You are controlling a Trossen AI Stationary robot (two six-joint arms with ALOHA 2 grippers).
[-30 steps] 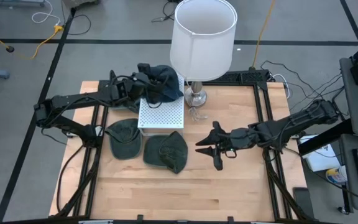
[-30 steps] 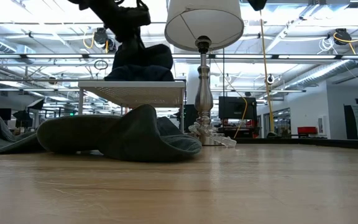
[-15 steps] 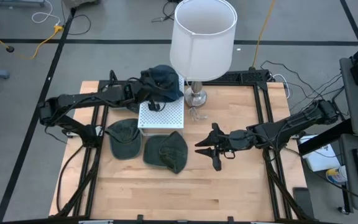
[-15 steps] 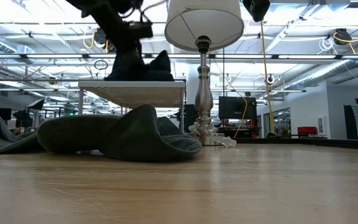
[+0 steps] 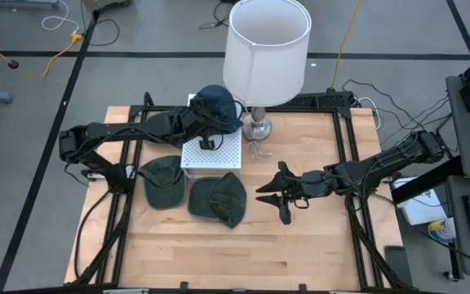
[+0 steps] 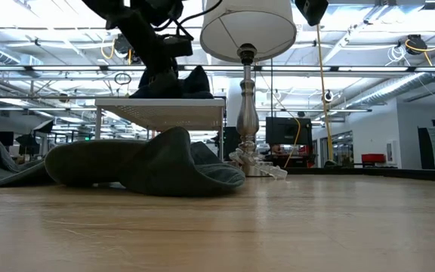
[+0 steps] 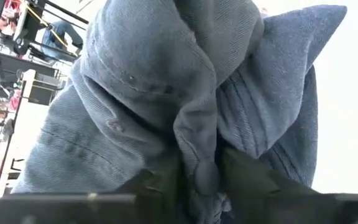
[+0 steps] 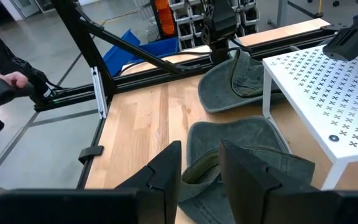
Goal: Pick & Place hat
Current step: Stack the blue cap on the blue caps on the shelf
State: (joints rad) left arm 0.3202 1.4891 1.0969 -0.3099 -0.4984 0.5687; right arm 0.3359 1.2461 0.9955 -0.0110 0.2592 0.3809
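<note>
— Where is the hat being handled?

— The blue denim hat (image 5: 217, 107) sits bunched at the far end of the white perforated stand (image 5: 219, 153), just beside the lamp base (image 5: 257, 126); in the low view it shows as a dark heap (image 6: 174, 81) on top of the stand's flat top (image 6: 160, 103).

— And the left gripper?

— The left gripper (image 5: 203, 128) reaches over the stand from the left; in its wrist view the two dark fingers (image 7: 151, 180) are opening around a fold of the denim (image 7: 197, 93), so it is letting go of the hat; the cloth fills nearly all of that view.

— What about the other arm?

— The right gripper (image 5: 274, 198) hangs over the bare wood of the bench (image 5: 243, 253), near the middle and well apart from the stand; its fingers (image 8: 166, 171) stand a little apart with nothing between them.

— Anything else on the bench?

— Two grey-green hats lie flat in front of the stand; one (image 5: 162, 180) to the left, the other (image 5: 219, 198) just beside it toward the right gripper; the right wrist view shows both, the nearer one (image 8: 241, 149) just past the fingers, the farther one (image 8: 235, 87) beyond it; the white lampshade (image 5: 267, 51) stands over the far edge of the bench.
</note>
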